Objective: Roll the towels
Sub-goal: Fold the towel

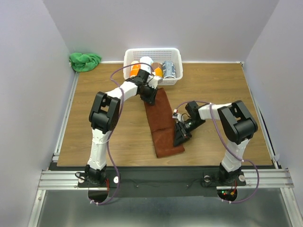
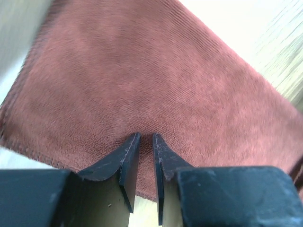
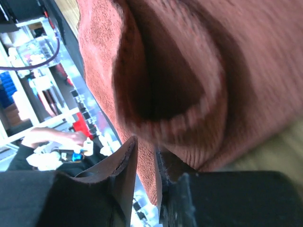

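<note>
The reddish-brown towel [image 1: 163, 127] lies as a long strip down the middle of the table. My left gripper [image 1: 150, 97] stands on its far end. In the left wrist view the left gripper [image 2: 146, 135] has its jaws nearly together, with the tips at the cloth [image 2: 142, 71], which lies flat beneath them. My right gripper [image 1: 181, 137] is at the towel's near right edge. In the right wrist view the right gripper [image 3: 146, 144] is nearly shut at that edge, and the lifted towel [image 3: 265, 71] curls over into a hollow fold. The green towel [image 1: 85, 60] lies crumpled at the back left corner.
A white basket [image 1: 154, 50] stands at the back centre, just beyond the left gripper. It holds an orange roll [image 1: 135, 70], a white roll [image 1: 146, 61] and a grey-patterned roll [image 1: 169, 69]. White walls close in the table on three sides.
</note>
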Robot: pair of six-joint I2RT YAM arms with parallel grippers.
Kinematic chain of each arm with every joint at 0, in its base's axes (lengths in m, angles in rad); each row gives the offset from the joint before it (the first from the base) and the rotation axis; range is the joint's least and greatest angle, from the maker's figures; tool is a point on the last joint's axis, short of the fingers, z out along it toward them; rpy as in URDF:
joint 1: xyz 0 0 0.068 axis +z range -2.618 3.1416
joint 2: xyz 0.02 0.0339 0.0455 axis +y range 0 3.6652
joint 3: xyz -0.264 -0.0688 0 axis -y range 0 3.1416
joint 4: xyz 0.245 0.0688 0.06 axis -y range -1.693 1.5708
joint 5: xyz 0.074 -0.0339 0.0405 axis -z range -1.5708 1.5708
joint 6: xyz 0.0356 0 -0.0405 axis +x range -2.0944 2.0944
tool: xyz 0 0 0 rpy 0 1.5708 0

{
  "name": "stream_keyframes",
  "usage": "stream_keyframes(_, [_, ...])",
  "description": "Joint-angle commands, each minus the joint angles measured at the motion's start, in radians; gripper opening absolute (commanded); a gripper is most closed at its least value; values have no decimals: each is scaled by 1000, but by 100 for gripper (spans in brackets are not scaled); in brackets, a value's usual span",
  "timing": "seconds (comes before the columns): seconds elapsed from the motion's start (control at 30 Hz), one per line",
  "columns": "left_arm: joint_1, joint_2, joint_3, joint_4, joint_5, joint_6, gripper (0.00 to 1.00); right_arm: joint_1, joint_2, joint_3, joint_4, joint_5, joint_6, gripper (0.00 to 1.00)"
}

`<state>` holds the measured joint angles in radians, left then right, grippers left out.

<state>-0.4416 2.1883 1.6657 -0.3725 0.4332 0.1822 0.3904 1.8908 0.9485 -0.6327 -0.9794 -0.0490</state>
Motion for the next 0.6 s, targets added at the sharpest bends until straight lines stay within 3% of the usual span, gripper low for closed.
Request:
stream_keyframes(0.0, [-23,56,107,-42,16,22,29,38,-48,-63,250,11,184,27])
stream_keyframes(0.23, [-26,39,143,-62,9,33,32,44,-90,-77,413,57,317,31])
stream_keyframes(0.43, [-23,-204,-15,31,56,60,39,30,-284,-65,392,51,310,31])
stream_keyframes(0.5, [-23,-448,-171,166,91,56,53,30,-392,-71,395,54,320,34])
stream_keyframes(0.53, [-23,-449,-222,203,91,56,62,30,-416,-70,395,54,325,37])
stream_keyframes(0.57, [-23,-551,-260,227,85,62,73,30,-435,-70,395,53,328,43])
